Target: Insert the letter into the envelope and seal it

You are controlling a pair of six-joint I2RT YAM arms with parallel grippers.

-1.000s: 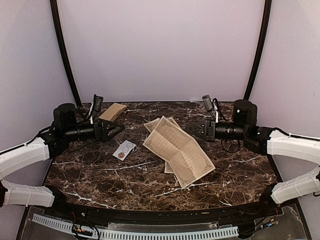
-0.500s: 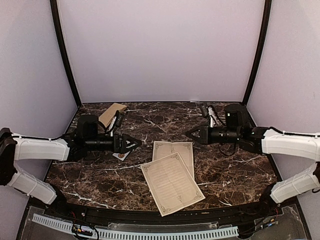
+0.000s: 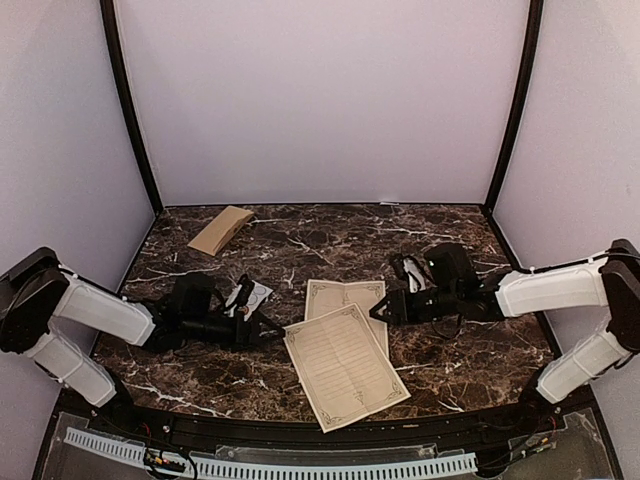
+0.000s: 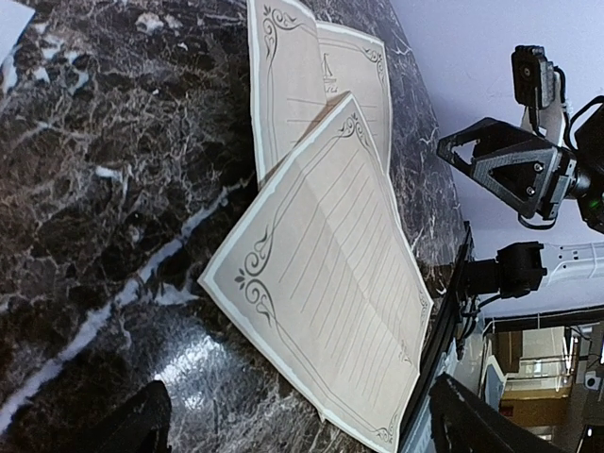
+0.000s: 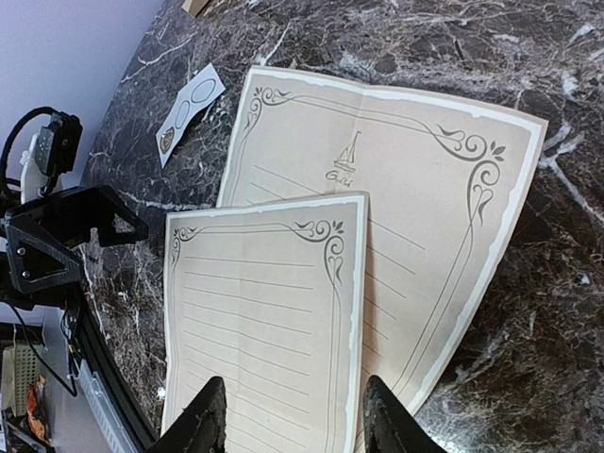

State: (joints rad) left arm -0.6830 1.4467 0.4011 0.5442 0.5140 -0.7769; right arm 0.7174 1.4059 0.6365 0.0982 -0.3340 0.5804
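- Step in hand, as I read it: getting hold of a letter sheet. The front sheet lies flat by the near edge of the table, overlapping the back sheet.
- To do it well: flat paper gives no grip from above, so come in low at a free corner or edge. Pinch one sheet only. The other arm could pin the paper so it doesn't slide.
- The left gripper sits low, just left of the front sheet. Its fingers are wide apart and hold nothing.
- The right gripper is at the back sheet's right edge. Its fingers are apart with nothing gripped. Can't tell whether the tips touch the paper.
- The envelope is in the far-left corner, well apart from both sheets and both grippers. Can't read its flap.
- The sticker card is just behind the left gripper and isn't needed yet.
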